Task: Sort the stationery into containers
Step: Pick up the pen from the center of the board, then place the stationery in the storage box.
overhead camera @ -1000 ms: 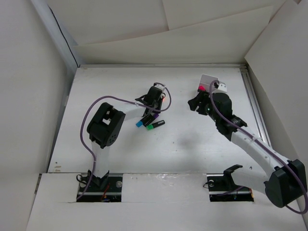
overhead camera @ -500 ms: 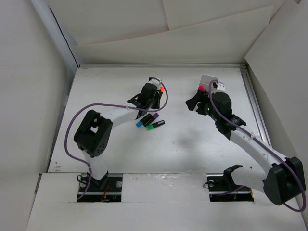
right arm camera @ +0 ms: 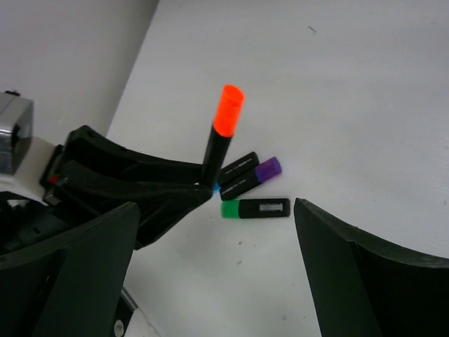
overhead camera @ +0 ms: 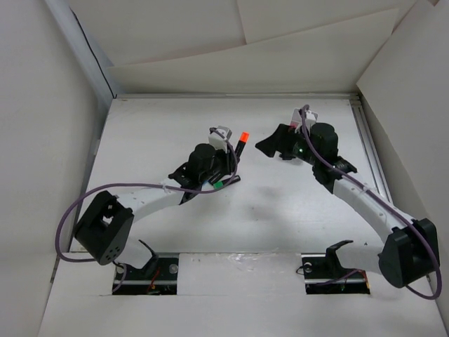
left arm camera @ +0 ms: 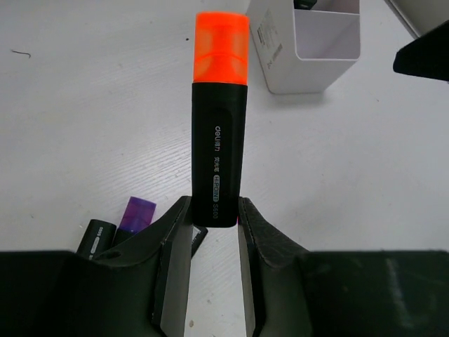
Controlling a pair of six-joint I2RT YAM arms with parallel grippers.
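Observation:
My left gripper [overhead camera: 233,159] is shut on a black marker with an orange cap [overhead camera: 243,136] and holds it upright above the table, cap up. The left wrist view shows the marker [left arm camera: 219,140] pinched at its base between the fingers [left arm camera: 214,210]. A green-capped marker [right arm camera: 255,208], a purple-capped marker [right arm camera: 256,175] and a blue-ended marker [right arm camera: 235,166] lie on the table just below it. The white organiser [left arm camera: 326,49] stands beyond the held marker; my right arm mostly hides it in the top view. My right gripper [overhead camera: 272,145] is open and empty, pointing left towards the left gripper [right arm camera: 216,232].
White walls enclose the table [overhead camera: 154,133] on the left, back and right. A metal rail [overhead camera: 372,154] runs along the right edge. The right arm [overhead camera: 358,200] crosses the right half of the table.
My left gripper has lifted the orange marker off the pile and drawn back towards the near side. My right gripper has swung left, away from the organiser, and the pink marker still shows.

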